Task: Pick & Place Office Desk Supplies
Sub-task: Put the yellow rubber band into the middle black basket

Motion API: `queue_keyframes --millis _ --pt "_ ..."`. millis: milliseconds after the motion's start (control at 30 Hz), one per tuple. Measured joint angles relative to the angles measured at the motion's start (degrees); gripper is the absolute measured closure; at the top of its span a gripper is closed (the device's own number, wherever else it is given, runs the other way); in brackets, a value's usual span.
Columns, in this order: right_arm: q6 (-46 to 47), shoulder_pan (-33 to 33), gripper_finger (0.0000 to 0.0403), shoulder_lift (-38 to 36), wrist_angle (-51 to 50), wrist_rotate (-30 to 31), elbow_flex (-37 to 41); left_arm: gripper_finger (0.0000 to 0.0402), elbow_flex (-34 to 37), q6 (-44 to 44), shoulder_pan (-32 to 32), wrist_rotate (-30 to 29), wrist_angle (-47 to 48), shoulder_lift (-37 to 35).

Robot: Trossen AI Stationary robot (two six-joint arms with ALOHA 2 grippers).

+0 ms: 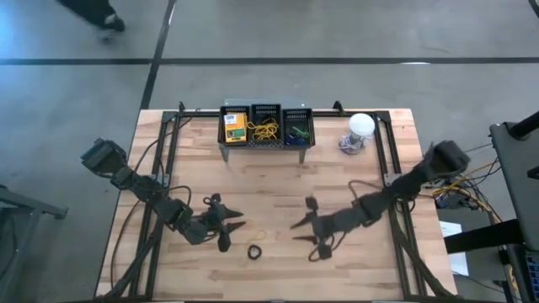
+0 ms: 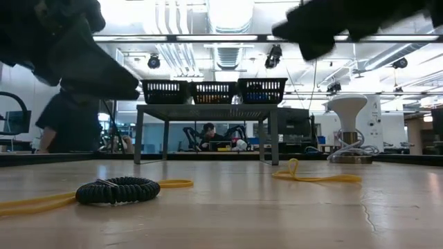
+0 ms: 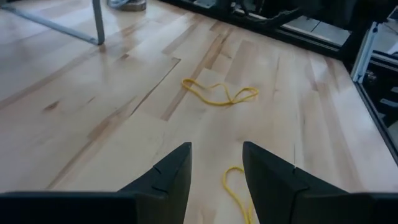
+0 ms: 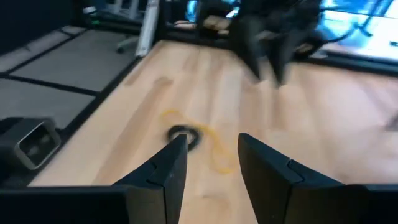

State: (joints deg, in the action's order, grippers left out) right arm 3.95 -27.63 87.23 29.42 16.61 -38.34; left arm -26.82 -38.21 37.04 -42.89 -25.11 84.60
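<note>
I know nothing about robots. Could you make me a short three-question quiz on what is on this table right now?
1. True or false: the black coiled band sits inside the three-bin black mesh organiser.
2. Which bin holds the yellow-and-green crayon box: A left, B middle, C right, seen from above?
3. Fill in: the left gripper has its fingers apart over a thin ______ rubber band.

Key: 1 false, it lies on the wooden table; 2 A; 3 yellow.

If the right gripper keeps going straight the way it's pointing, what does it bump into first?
Probably the black coiled band lying on a yellow rubber band, just ahead of the open, empty right gripper; depth is hard to judge.
</note>
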Motion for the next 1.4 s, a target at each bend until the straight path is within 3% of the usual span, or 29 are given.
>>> queue_keyframes --millis 167,267,400,500,633,1000,1267,1400 --pt "0.6 -1.8 0.0264 11.4 12.4 0.0 1.6 0.0254 -2.4 3.5 0.6 1.1 0.2 0.0" --pt "3.5 -1.6 0.0265 16.3 10.9 0.0 -0.5 0.0254 -4.7 4.2 1.7 1.8 2.2 0.5" --pt "13.2 0.4 0.0268 17.0 -4.9 1.3 -5.7 0.0254 -7.0 4.8 2.4 1.8 3.3 3.5" --pt "22.9 1.2 0.0268 16.5 -21.0 7.0 -9.6 0.0254 -7.8 5.0 2.2 1.6 3.2 6.6" --pt "29.6 0.3 0.0268 16.4 -33.4 13.4 -12.6 0.0254 -8.7 5.0 1.4 1.3 3.2 10.3" --pt "30.4 0.8 0.0280 19.7 -30.1 12.6 -11.1 0.0254 -9.6 4.9 -0.2 2.1 3.1 13.4" --pt "27.9 1.2 0.0383 20.0 -28.9 11.2 -11.2 0.0254 -9.6 4.9 -0.4 2.2 3.1 13.4" --pt "20.9 1.6 0.0391 19.6 -23.8 11.6 -10.9 0.0254 -9.6 4.9 -0.4 2.2 3.1 13.4"
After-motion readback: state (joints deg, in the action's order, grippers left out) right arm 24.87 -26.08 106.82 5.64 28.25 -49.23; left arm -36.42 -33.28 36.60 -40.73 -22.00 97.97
